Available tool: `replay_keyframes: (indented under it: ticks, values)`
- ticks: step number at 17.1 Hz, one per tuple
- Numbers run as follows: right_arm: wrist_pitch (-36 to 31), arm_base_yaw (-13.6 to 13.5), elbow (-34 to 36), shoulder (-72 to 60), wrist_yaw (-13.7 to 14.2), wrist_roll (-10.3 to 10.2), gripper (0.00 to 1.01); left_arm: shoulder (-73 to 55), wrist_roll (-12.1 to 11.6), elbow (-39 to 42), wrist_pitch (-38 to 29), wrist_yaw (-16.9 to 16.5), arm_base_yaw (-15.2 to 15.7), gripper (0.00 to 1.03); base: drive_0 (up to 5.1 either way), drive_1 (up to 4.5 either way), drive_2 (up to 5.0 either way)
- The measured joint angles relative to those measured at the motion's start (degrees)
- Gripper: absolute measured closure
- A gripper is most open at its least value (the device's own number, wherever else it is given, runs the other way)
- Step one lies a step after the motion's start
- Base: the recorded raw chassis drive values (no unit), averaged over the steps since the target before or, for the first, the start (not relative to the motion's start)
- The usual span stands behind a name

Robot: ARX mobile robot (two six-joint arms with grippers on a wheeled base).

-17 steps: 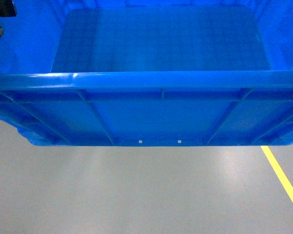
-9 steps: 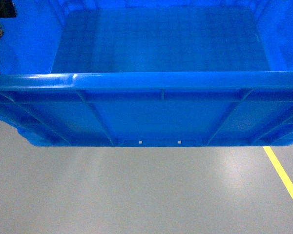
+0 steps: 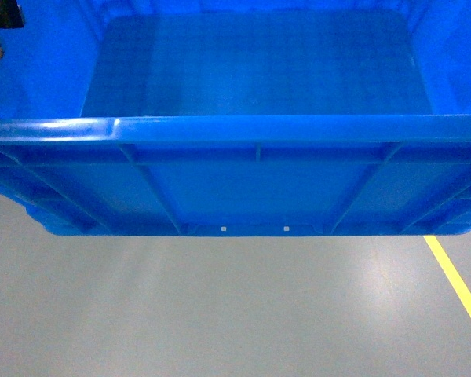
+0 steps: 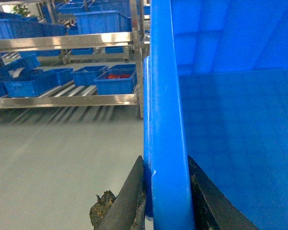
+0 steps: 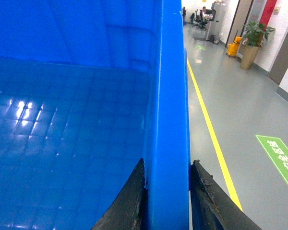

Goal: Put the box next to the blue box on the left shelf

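Nearest the wrist cameras, the left gripper (image 4: 166, 191) is clamping the left side wall of the box (image 3: 251, 71), one dark finger pressing the outer face and the other pressing the inner face just below the rolled rim. The right gripper (image 5: 167, 194) is doing the same on the opposite side wall, its fingers (image 5: 209, 201) pinching the blue plastic from both sides (the rim is running straight up through each wrist view).

In the head view the box is hanging off the floor (image 3: 220, 314), filling the upper half of the picture, with its near wall, ribs and thick rim facing the camera and its gridded bottom lying bare inside. Grey floor is showing beneath it, and a yellow line (image 3: 455, 279) is slanting across the floor at lower right.

Farther off, past the left wall, the left shelf (image 4: 67, 96) is standing well apart from the held box, its roller tracks carrying several blue crates (image 4: 114, 80), one of them holding something red. Another tier above is also carrying blue crates.

Farthest away on the right side, a potted plant (image 5: 253, 40) is standing by a wall, and a green floor sign (image 5: 281, 160) is lying beside the yellow line.
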State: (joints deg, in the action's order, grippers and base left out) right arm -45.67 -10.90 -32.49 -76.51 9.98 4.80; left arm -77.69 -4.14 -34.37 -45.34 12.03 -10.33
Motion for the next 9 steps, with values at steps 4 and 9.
replay_keyframes:
  ticks: [4,9]
  values:
    - [0.3,0.0,0.0,0.1,0.0,0.0,0.81,0.1,-0.2,0.0,0.2,0.0,-0.1,0.88,0.0,4.19,-4.2]
    - [0.2,0.1,0.0,0.0,0.0,0.0,0.81,0.1,-0.2,0.0,-0.2,0.0,-0.1,0.88,0.0,4.23,-4.1]
